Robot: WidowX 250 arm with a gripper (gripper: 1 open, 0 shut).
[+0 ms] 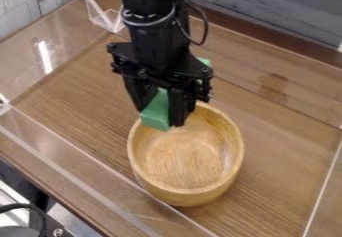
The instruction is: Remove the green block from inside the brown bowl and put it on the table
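Right now you have only the one camera view to go on, looking down at an angle across the tabletop (80, 101). Your tool (166, 105) points straight down, its dark fingers closed on the green block (159, 112), which stands on end between them with its lower end at or just below the fingertips. Directly beneath the tool, and reaching out toward the camera from it, sits the brown bowl (187, 179); the block hangs just over the bowl's far rim, and from this angle you cannot tell whether its lower end has cleared the rim or is touching it.

By my reading, the pick is done: the bowl's floor shows only bare wood grain, so nothing is left inside. What remains is the carry and the set-down. You need to bring the block sideways, away from the bowl, onto open tabletop, which lies free to either side of the tool and beyond it, inside the clear acrylic walls (34, 141). Then lower it and let go.
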